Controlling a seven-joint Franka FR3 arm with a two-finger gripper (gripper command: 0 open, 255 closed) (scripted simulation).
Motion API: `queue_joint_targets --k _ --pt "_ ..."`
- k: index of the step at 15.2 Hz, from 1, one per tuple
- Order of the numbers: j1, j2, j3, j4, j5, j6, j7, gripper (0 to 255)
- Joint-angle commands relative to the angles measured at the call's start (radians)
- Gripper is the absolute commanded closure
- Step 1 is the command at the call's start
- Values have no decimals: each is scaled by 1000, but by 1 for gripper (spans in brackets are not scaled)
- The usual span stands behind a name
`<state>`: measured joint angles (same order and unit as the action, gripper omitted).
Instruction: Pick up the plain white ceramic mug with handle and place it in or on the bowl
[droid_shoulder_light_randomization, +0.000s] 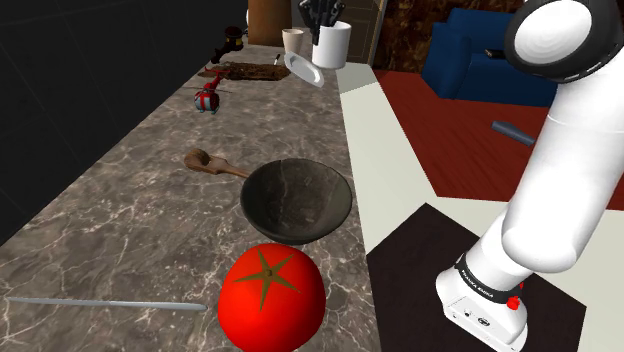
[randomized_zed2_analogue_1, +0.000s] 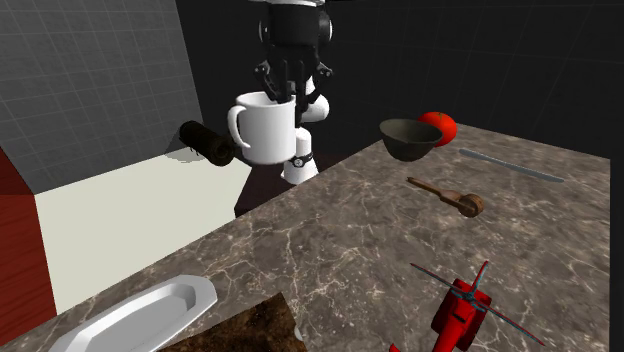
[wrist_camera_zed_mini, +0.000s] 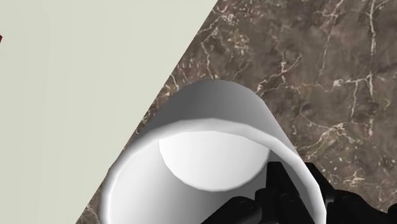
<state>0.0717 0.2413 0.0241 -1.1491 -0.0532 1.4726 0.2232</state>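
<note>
- Step in hand, as I judge it: carrying the white mug (randomized_zed2_analogue_1: 266, 130) to the dark bowl (droid_shoulder_light_randomization: 330, 215); placing not yet done
- Doing it well: keep the mug upright on the way along the marble worktop (wrist_camera_zed_mini: 318, 76); stay high enough to pass over the wooden spoon (randomized_zed2_analogue_1: 448, 195) and the bowl's rim; centre over the bowl before lowering; the bowl's inside is curved, so the mug would likely tip if dropped; lower slowly and release only once the base rests inside
- Hazard: red tomato (droid_shoulder_light_randomization: 272, 298) just beside the bowl; approach from above rather than from that side
- End effector (randomized_zed2_analogue_1: 287, 97): black fingers closed on the mug's wall at the rim, toward the side away from the handle; nothing else touched; the pinch is off-centre, so I would expect the mug to swing under quick moves
- Mug, location: held in the air, upright, clear of the worktop; in the wrist view it hangs over the worktop's edge where marble meets the pale floor (wrist_camera_zed_mini: 76, 76); well apart from the bowl
- Bowl, location: empty, on the worktop between spoon and tomato
</note>
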Motion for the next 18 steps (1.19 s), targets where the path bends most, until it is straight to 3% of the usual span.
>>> queue_joint_targets --k 1,9,18 --pt "18 -43 10 -48 -3 4 28 255" --pt "107 -228 79 -275 -10 37 188 255" --pt "200 -345 183 -391 0 25 385 255"
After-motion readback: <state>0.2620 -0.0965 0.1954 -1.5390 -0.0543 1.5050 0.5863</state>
